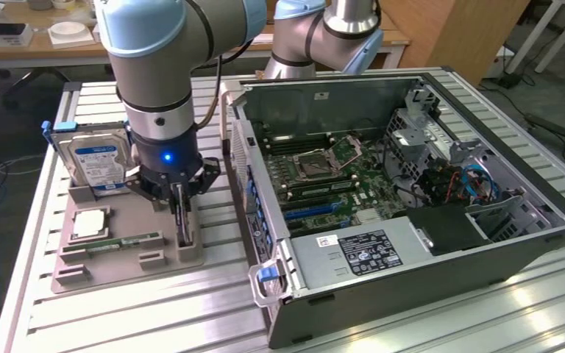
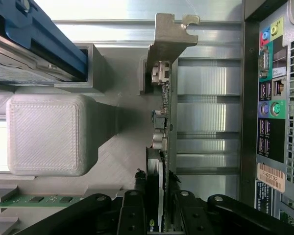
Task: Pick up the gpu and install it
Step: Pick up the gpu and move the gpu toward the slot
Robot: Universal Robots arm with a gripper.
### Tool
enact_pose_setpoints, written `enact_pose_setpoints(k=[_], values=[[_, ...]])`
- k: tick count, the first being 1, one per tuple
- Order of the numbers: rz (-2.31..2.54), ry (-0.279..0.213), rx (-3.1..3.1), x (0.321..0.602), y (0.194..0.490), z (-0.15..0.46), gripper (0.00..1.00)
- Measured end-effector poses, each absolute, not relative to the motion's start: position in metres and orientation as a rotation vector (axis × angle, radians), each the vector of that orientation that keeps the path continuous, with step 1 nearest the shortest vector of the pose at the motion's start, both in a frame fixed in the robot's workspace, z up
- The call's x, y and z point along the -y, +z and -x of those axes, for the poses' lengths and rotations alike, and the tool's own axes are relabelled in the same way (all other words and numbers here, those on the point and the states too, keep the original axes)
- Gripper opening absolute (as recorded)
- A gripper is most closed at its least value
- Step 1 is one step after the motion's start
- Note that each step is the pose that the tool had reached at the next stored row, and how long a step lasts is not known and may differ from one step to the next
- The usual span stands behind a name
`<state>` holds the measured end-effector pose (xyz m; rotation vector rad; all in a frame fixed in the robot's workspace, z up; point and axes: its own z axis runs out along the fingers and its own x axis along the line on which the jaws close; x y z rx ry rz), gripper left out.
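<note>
1. A slatted metal table (image 1: 115,316) carries everything in the scene.
2. An open computer case (image 1: 410,294) lies on its side toward the exterior view's right, with its motherboard (image 1: 322,176) facing up.
3. The robot arm (image 1: 160,59) reaches straight down beside the case, on the exterior view's left.
4. A grey parts tray (image 1: 115,276) sits on the table just beside the case, under the arm.
5. A silver hard drive (image 1: 98,158) with a blue label stands upright at the far end of the tray.
6. The gpu (image 1: 185,224) stands on its long edge in a slot on the side of the tray nearest the case. In the wrist view the card (image 2: 162,117) is seen edge-on, with its pale metal bracket (image 2: 169,36) at the end away from the gripper.
7. The gripper (image 1: 180,202) sits directly over the card. Its black fingers (image 2: 135,205) straddle both faces, not yet clamping it.
8. A slim green memory stick (image 1: 115,243) stands on its long edge in the tray, apart from the card.
</note>
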<state>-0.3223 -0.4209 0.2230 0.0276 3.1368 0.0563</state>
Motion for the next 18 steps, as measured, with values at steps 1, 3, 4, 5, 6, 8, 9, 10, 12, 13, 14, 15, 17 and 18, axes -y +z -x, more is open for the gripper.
enact_pose_setpoints(k=[1,3,4,5,6,8,9,10,12,13,14,15,17,18], values=[[-0.028,0.056,-3.137,0.4209,0.223,0.3223,0.28],[-0.028,0.056,-3.137,0.4209,0.223,0.3223,0.28],[-0.028,0.056,-3.137,0.4209,0.2229,0.3223,0.28],[-0.028,0.056,-3.137,0.4209,0.2229,0.3222,0.28],[-0.028,0.056,-3.137,0.4209,0.2229,0.3223,0.27],[-0.028,0.055,-3.137,0.4209,0.2228,0.3222,0.27],[-0.028,0.055,-3.137,0.4209,0.2228,0.3221,0.27],[-0.028,0.055,-3.137,0.4209,0.2229,0.3221,0.27],[-0.028,0.055,-3.137,0.4209,0.2228,0.3221,0.27],[-0.028,0.055,-3.137,0.4209,0.2228,0.3221,0.27],[-0.028,0.055,-3.137,0.4209,0.223,0.3221,0.27],[-0.028,0.055,-3.136,0.4209,0.2239,0.322,0.27],[-0.028,0.055,-3.137,0.4209,0.2299,0.3221,0.27],[-0.028,0.055,-3.137,0.4209,0.2321,0.3221,0.27]])
